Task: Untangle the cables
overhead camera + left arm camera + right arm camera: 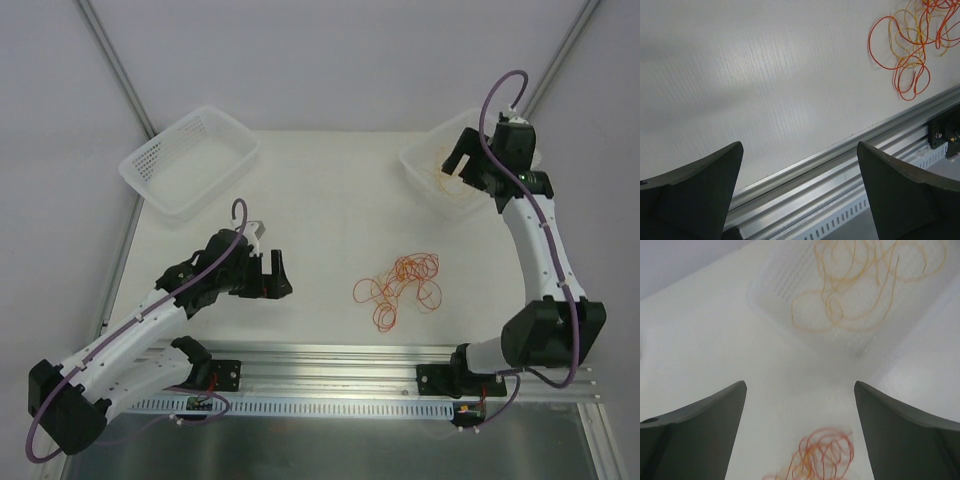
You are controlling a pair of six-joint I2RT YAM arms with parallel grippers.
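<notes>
Cables (pixel 400 285) lying tangled on table (pixel 330 190) — others sitting in basket (pixel 414 168); left gripper (pixel 272 272), right gripper (pixel 462 160) both hanging agape, empty.

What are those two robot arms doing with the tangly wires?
They are untangling cables. The right fingers hang open by a basket with some orange-yellow cables in it, holding nothing. A red and orange tangle lies on the table, and the left fingers are open some way off, holding nothing.

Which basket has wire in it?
The far-right basket, under the right pincer: thin orange-yellow wire lies inside. The far-left basket shows none.
</notes>
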